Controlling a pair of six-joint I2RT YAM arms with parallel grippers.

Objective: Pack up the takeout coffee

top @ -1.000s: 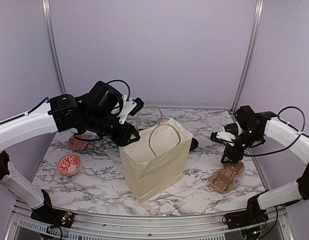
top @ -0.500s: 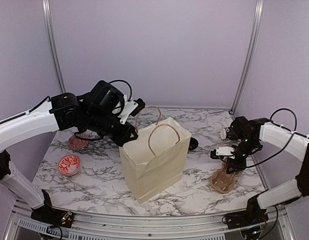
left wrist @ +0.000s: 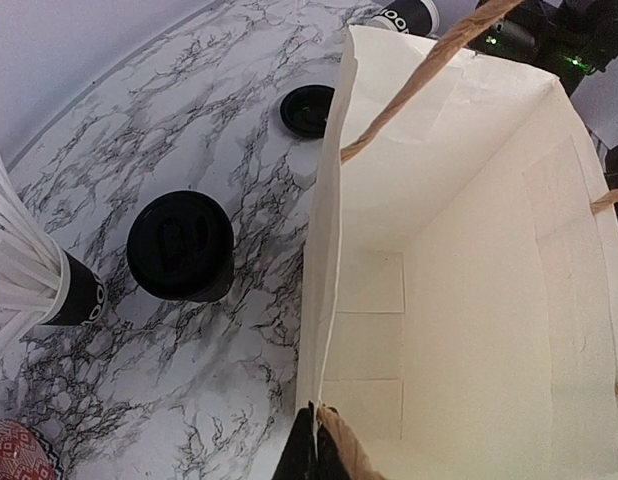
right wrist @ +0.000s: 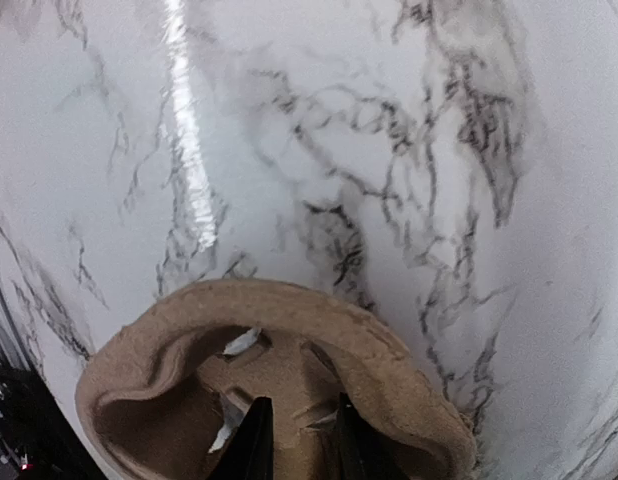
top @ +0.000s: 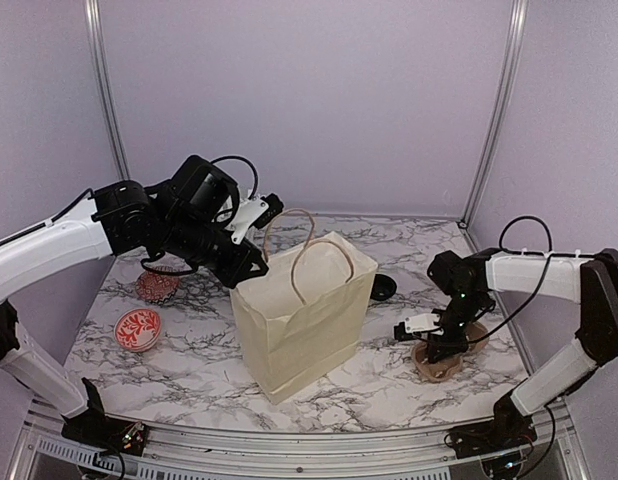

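Coffee (left wrist: 179, 247) stands upright on table (left wrist: 239, 330), lid on. It's outside the bag (left wrist: 469, 250), near its wall at 9 o'clock in left wrist view. Straw cup (left wrist: 74, 290) just beside the coffee at 8 o'clock, loose lid (left wrist: 307, 110) at 1 o'clock. My left gripper (left wrist: 314, 452) is pressed together on the bag's rim, pinching the paper by a handle; bag upright, mouth open. My right gripper (right wrist: 299, 440) is down in the carrier (right wrist: 369, 345), at 3 o'clock of the bag in top view. Its fingers are narrowly apart; can't tell if they pinch the pulp.
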